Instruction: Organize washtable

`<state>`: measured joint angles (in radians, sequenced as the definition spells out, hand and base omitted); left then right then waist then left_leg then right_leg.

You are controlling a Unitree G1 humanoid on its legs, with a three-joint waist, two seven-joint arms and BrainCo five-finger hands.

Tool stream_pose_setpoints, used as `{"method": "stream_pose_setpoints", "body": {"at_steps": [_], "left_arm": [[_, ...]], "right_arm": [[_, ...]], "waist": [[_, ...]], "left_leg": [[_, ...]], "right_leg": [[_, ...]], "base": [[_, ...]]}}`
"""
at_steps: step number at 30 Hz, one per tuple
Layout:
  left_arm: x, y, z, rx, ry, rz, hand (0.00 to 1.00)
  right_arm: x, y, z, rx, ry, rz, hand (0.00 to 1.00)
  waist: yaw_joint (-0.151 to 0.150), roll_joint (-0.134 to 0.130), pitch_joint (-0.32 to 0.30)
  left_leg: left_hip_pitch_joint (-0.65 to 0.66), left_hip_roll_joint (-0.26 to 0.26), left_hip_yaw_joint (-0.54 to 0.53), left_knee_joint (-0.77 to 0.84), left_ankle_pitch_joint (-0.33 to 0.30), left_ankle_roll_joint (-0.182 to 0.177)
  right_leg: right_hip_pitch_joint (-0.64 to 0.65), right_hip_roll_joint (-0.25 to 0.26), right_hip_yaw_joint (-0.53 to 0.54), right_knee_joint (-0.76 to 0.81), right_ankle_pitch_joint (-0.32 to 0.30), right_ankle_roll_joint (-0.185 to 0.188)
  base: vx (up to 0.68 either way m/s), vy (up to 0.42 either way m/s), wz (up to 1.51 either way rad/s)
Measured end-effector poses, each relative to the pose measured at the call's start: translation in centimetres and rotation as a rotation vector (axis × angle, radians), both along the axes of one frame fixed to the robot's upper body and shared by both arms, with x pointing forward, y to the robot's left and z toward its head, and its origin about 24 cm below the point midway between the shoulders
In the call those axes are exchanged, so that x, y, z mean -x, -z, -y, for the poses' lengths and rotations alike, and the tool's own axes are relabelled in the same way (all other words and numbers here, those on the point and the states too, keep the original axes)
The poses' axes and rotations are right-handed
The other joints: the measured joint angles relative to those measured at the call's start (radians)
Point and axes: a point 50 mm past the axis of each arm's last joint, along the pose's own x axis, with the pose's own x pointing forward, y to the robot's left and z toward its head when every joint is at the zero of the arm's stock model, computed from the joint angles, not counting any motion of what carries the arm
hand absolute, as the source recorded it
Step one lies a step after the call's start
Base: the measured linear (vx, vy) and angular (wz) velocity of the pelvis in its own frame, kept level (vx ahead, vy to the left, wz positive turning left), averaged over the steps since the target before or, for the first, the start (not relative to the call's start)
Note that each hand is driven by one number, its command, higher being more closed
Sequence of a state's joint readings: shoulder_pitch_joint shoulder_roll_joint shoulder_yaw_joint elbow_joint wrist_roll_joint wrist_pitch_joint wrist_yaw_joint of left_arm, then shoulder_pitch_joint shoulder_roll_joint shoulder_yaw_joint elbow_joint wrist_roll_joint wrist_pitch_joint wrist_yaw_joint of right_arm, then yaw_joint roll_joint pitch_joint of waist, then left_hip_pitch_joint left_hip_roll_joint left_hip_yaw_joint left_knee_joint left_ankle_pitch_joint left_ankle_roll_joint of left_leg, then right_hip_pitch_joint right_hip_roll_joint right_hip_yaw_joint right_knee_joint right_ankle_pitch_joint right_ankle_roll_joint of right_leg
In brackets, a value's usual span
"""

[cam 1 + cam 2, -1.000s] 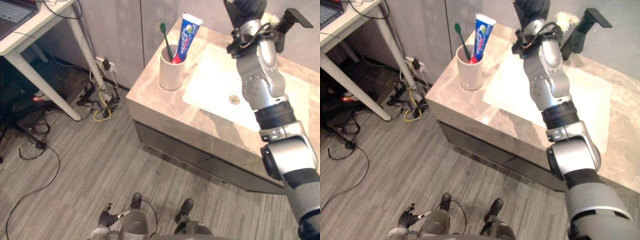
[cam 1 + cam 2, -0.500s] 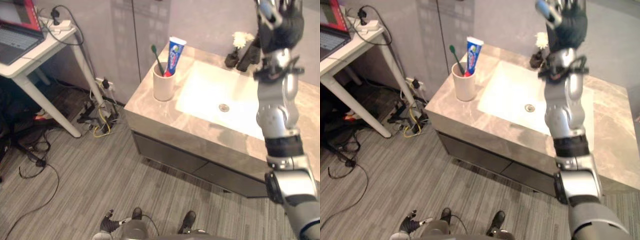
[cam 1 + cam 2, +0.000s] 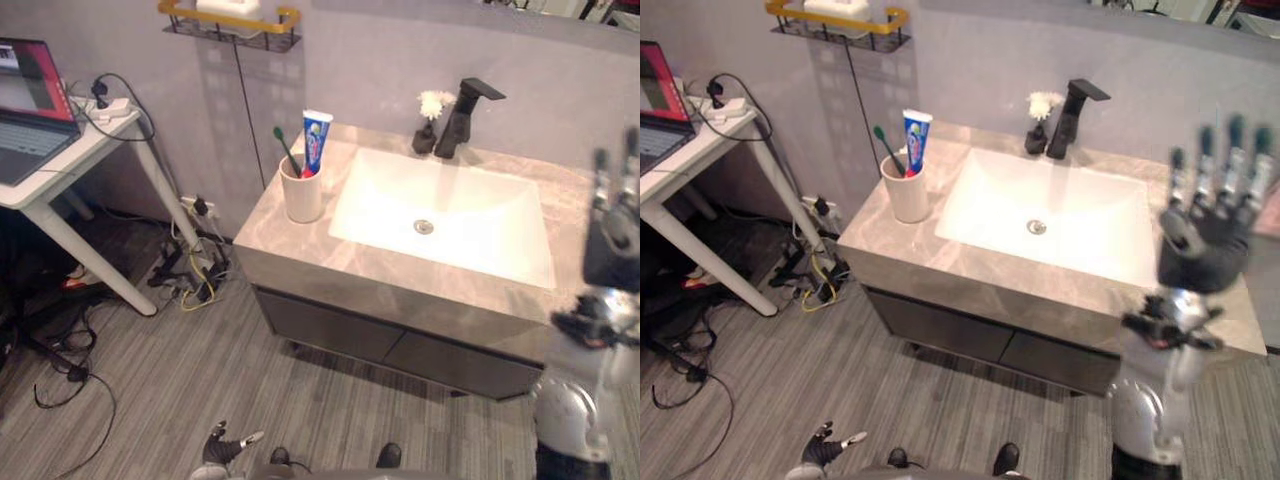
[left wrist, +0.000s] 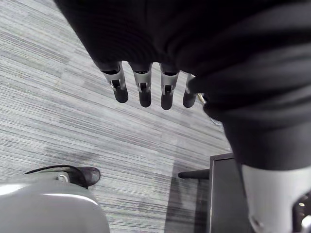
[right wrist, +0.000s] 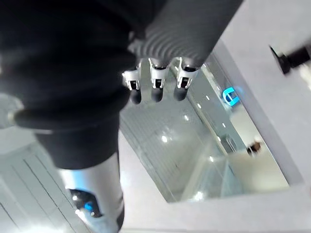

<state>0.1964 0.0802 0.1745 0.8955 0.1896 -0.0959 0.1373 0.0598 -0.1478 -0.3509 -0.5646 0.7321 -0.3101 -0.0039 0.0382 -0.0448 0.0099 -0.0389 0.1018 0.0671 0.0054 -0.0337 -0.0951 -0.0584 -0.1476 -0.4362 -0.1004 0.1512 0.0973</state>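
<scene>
While right hand (image 3: 1205, 240) hovers at 3 o'clock, fingers straight, empty, cup (image 3: 905, 192) sits on countertop (image 3: 970, 268) at 9 o'clock of sink (image 3: 1085, 200); reaching across could tip it. Left hand (image 4: 145, 92) hangs, fingers straight, empty.

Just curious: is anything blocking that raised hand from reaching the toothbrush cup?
Nothing visible. The right hand, open, is up at the right; between it and the cup lies just the sink. The faucet stands behind.
</scene>
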Motion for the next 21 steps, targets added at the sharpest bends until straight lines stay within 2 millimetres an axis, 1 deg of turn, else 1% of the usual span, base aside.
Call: {"method": "stream_pose_setpoints", "body": {"at_steps": [2,3,5,6,7,8,9,10,11,12,13,14,15,16,17,19,20,21], "left_arm": [[0.2,0.1,0.0,0.007,-0.025,-0.006,0.00],[0.2,0.2,0.1,0.010,-0.030,-0.005,0.00],[-0.1,0.3,0.5,0.022,-0.029,-0.008,0.00],[-0.2,0.3,0.5,0.023,-0.027,-0.007,0.00],[-0.3,0.3,0.8,0.025,-0.016,-0.004,0.00],[-0.6,0.4,1.4,0.037,-0.001,0.002,0.00],[-0.6,0.4,1.7,0.043,0.001,0.002,0.00],[-0.7,0.5,2.3,0.056,0.006,0.003,0.00],[-0.9,0.5,3.0,0.070,0.022,0.006,0.00],[-1.0,0.5,3.4,0.080,0.023,0.017,0.00],[-1.1,0.5,3.6,0.083,0.018,0.019,0.00],[-1.0,0.6,4.0,0.085,0.008,0.021,0.00],[-1.0,0.6,4.2,0.091,0.003,0.020,0.00],[-1.0,0.6,4.4,0.100,-0.018,0.022,0.00],[-0.9,0.6,4.6,0.108,-0.029,0.022,0.00],[-1.3,0.6,5.1,0.122,-0.037,0.033,0.00],[-1.5,0.5,5.2,0.124,-0.031,0.039,0.00],[-1.6,0.5,5.2,0.124,-0.031,0.039,0.00]], "right_arm": [[1.4,1.0,1.5,-0.052,0.114,-0.019,0.00],[1.8,1.3,1.8,-0.066,0.143,-0.029,0.00],[3.3,2.8,2.9,-0.105,0.266,-0.105,0.00],[3.6,3.3,3.2,-0.108,0.298,-0.130,0.00],[3.8,4.1,3.7,-0.117,0.346,-0.179,0.00],[4.3,6.1,5.1,-0.150,0.424,-0.275,0.00],[4.6,7.1,5.7,-0.175,0.455,-0.315,0.00],[5.2,8.7,6.5,-0.220,0.505,-0.372,0.00],[6.4,10.7,7.3,-0.301,0.592,-0.445,0.00],[7.6,12.5,7.7,-0.367,0.659,-0.509,0.00],[8.2,13.4,7.9,-0.411,0.676,-0.526,0.00],[9.1,15.1,7.9,-0.494,0.709,-0.570,0.00],[9.9,16.4,7.9,-0.546,0.735,-0.613,0.00],[10.7,18.1,8.1,-0.606,0.767,-0.671,0.00],[11.2,18.9,8.1,-0.636,0.793,-0.703,0.00],[13.6,23.1,7.8,-0.778,0.884,-0.861,0.00],[14.7,25.2,7.1,-0.868,0.901,-0.937,0.00],[15.2,26.2,6.7,-0.906,0.909,-0.984,0.00]], "waist": [[-0.016,0.001,-0.005],[-0.023,0.002,-0.005],[-0.028,0.009,-0.009],[-0.028,0.011,-0.010],[-0.033,0.013,-0.011],[-0.051,0.014,-0.012],[-0.052,0.016,-0.013],[-0.053,0.019,-0.014],[-0.054,0.026,-0.016],[-0.054,0.034,-0.018],[-0.055,0.039,-0.017],[-0.055,0.048,-0.018],[-0.055,0.048,-0.017],[-0.054,0.055,-0.020],[-0.054,0.059,-0.023],[-0.053,0.061,-0.024],[-0.053,0.060,-0.024],[-0.053,0.060,-0.024]], "left_leg": [[0.003,0.000,0.011,0.000,0.000,0.000],[0.004,0.000,0.015,0.000,-0.001,0.001],[0.015,0.001,0.043,-0.002,-0.004,0.004],[0.016,0.001,0.048,-0.003,-0.005,0.004],[0.017,0.001,0.055,-0.004,-0.006,0.004],[0.019,0.002,0.069,-0.004,-0.008,0.004],[0.021,0.002,0.073,-0.005,-0.009,0.004],[0.028,0.002,0.079,-0.005,-0.011,0.004],[0.040,0.002,0.090,-0.007,-0.013,0.004],[0.049,0.004,0.101,-0.009,-0.015,0.004],[0.055,0.005,0.109,-0.010,-0.016,0.003],[0.059,0.011,0.128,-0.010,-0.023,0.004],[0.068,0.012,0.140,-0.010,-0.026,0.003],[0.083,0.015,0.157,-0.010,-0.033,0.002],[0.089,0.016,0.162,-0.010,-0.036,0.002],[0.108,0.020,0.173,-0.009,-0.046,0.001],[0.115,0.022,0.177,-0.010,-0.049,0.002],[0.119,0.022,0.179,-0.012,-0.052,0.001]], "right_leg": [[-0.001,0.000,0.009,0.000,0.000,0.000],[-0.002,0.000,0.015,0.000,0.000,0.000],[-0.012,0.003,0.042,-0.001,0.000,0.000],[-0.015,0.003,0.050,-0.002,0.001,-0.001],[-0.018,0.003,0.058,-0.002,0.001,-0.001],[-0.019,0.004,0.072,-0.002,0.002,-0.002],[-0.020,0.005,0.080,-0.002,0.002,-0.002],[-0.020,0.005,0.085,-0.002,0.001,-0.002],[-0.019,0.005,0.089,0.000,0.002,-0.003],[-0.018,0.005,0.097,0.001,0.002,-0.003],[-0.016,0.006,0.105,0.001,0.002,-0.003],[-0.015,0.005,0.118,0.001,0.003,-0.003],[-0.013,0.006,0.130,0.001,0.003,-0.004],[-0.008,0.009,0.142,0.001,0.001,-0.005],[-0.004,0.010,0.145,0.001,-0.002,-0.009],[0.013,0.014,0.150,-0.001,-0.012,-0.005],[0.019,0.014,0.150,-0.003,-0.014,-0.004],[0.021,0.015,0.150,-0.003,-0.014,-0.004]], "base": [[0.02,0.035,-0.11],[0.01,0.041,-0.22],[0.01,0.040,-0.32],[-0.01,0.028,-0.29],[-0.02,0.029,-0.26],[-0.02,0.029,-0.24],[-0.02,0.024,-0.23],[0.00,0.030,-0.21],[0.01,0.033,-0.25],[0.02,0.033,-0.26],[-0.01,0.028,-0.33],[-0.02,0.032,-0.35],[-0.03,0.035,-0.44],[-0.01,0.025,-0.33],[-0.01,0.014,-0.27],[-0.03,0.003,-0.13],[-0.04,0.001,-0.08],[-0.04,0.004,-0.06]]}}
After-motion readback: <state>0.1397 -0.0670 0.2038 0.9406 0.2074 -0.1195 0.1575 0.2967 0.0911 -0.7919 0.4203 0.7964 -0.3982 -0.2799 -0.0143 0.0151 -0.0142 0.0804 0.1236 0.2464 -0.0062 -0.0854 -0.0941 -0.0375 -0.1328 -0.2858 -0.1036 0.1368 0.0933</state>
